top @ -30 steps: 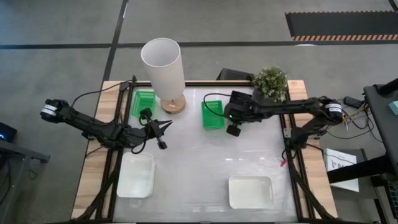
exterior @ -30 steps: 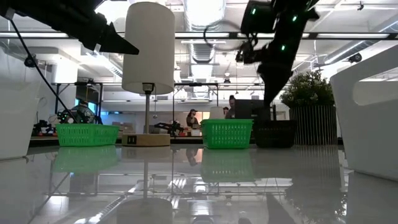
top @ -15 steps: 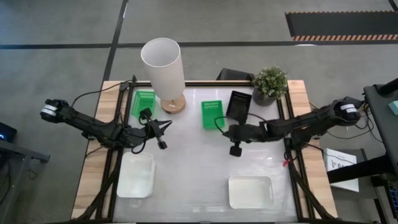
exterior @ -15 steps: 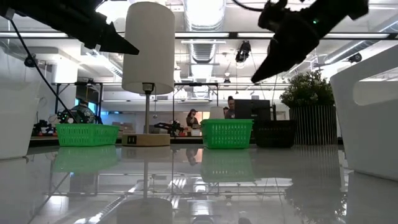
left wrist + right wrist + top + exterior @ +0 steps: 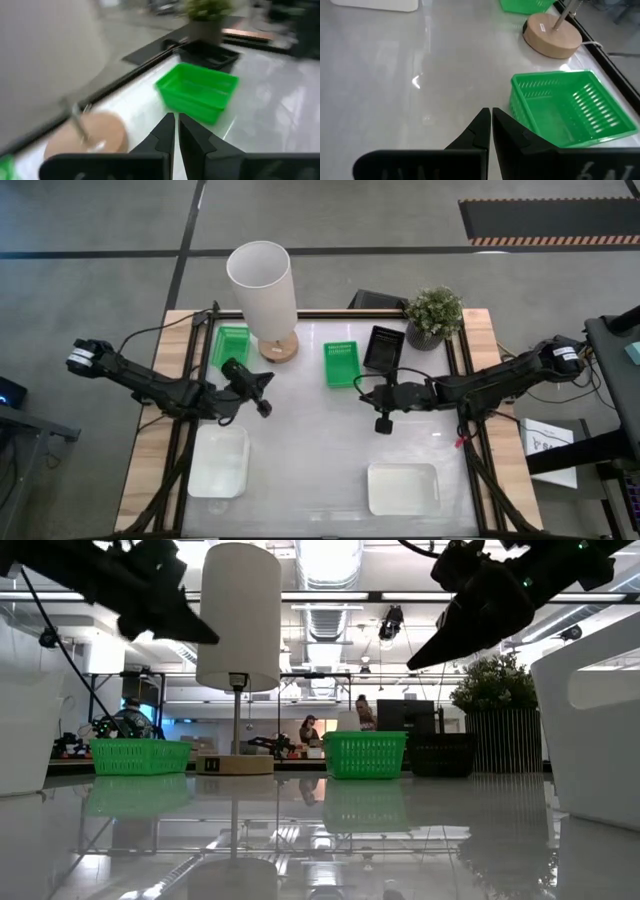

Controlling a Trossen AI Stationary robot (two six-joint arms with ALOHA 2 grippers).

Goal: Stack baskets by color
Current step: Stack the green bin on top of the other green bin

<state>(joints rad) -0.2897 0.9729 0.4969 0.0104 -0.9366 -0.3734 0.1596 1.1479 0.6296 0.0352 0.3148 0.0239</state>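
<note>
Two green baskets stand at the far side: one (image 5: 232, 345) to the left of the lamp, one (image 5: 342, 363) near the middle, also in the right wrist view (image 5: 570, 107) and the left wrist view (image 5: 197, 92). A black basket (image 5: 383, 347) sits to the right of the middle green one. Two white baskets (image 5: 219, 461) (image 5: 403, 488) lie near the front edge. My left gripper (image 5: 266, 383) hovers shut above the table, near the lamp base. My right gripper (image 5: 362, 392) hovers shut just on the near side of the middle green basket. Both hold nothing.
A tall white lamp (image 5: 260, 288) on a round wooden base (image 5: 279, 348) stands between the green baskets. A potted plant (image 5: 434, 315) stands at the far right corner. Bare tabletop (image 5: 310, 450) lies between the two white baskets.
My right gripper has drawn back from over the black basket toward the table's near edge, rising a little and tipping from pointing down to a slant; the black basket now shows uncovered. My left gripper has rolled about its own axis in place. Both stayed shut.
</note>
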